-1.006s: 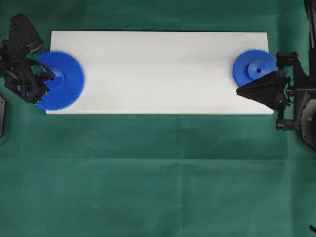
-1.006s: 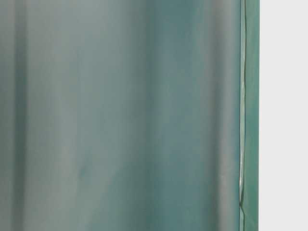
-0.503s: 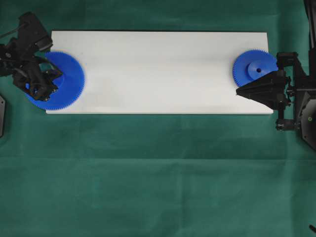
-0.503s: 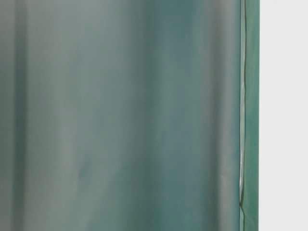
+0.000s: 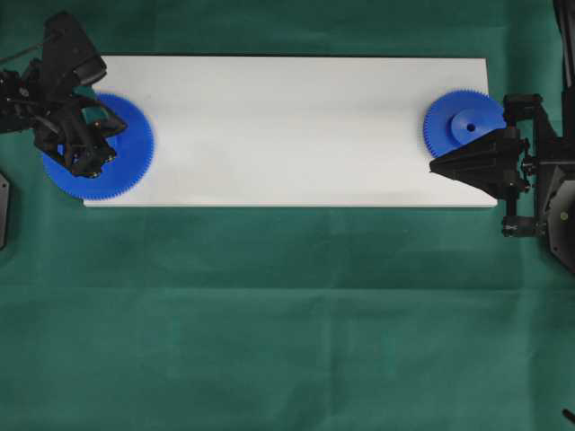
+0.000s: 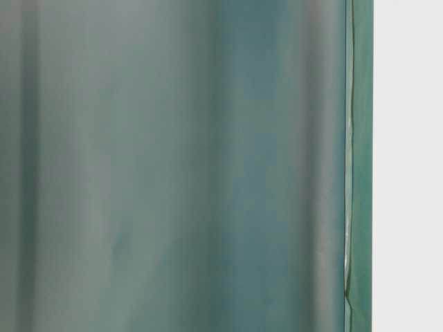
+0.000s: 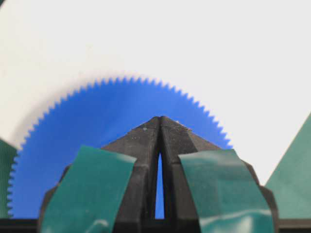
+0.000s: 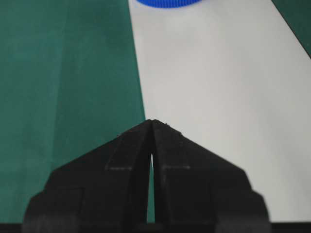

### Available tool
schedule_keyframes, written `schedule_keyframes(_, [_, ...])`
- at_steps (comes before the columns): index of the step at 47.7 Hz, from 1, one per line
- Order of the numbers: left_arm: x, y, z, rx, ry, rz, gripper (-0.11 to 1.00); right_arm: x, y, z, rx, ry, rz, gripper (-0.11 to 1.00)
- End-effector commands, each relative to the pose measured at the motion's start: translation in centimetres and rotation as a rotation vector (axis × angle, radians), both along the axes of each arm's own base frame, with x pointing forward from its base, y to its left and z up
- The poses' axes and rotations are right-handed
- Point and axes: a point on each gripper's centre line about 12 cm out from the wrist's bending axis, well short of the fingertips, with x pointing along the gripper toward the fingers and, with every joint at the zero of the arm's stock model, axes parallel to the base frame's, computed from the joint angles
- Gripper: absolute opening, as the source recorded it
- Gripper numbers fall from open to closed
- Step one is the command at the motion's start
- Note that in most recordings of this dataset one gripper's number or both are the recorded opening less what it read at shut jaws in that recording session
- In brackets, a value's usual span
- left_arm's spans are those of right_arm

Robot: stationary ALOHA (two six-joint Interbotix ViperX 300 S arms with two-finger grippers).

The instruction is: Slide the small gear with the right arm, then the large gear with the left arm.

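A green cloth (image 5: 287,314) covers the table, and on it lies a long white board (image 5: 287,135) that carries both gears. The large gear (image 5: 126,148) sits at the board's left end, its outer teeth overhanging the left edge and reaching close to the near-left corner. The left arm's gripper (image 5: 92,154) is over the gear's hub region, and in the left wrist view its fingers (image 7: 146,160) are pressed together into one closed point, holding nothing, with blue gear face all around the tip. The small gear (image 5: 464,124) rests at the board's right end, near the far-right corner. The right arm's gripper (image 5: 437,166) is likewise closed and empty, its tip over the board just beside the small gear's near edge; it does not touch the teeth.

The task order puts the small gear first, yet it sits at the right end while the left arm is on the large gear, so the large-gear slide appears to be the step in hand. To do it well, the closed tip should press lightly downward near the hub, so the push runs through the gear's centre and the disc slides flat along the board instead of spinning. Too much pressure near the overhanging rim could tip it off the left edge.
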Motion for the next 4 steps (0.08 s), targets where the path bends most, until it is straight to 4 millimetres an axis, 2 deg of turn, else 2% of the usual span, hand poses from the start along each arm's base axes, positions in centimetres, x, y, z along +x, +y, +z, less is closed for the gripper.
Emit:
schedule_keyframes(1, [0.83,0.15,1.61,0.020,-0.045,-0.009,0.00,0.36,0.01,0.76,0.000,-0.026,0.003,0.51])
schedule_keyframes(4, [1.01,0.15,2.12,0.024,-0.053,-0.012,0.00,0.37,0.04,0.76,0.000,-0.026,0.005,0.51])
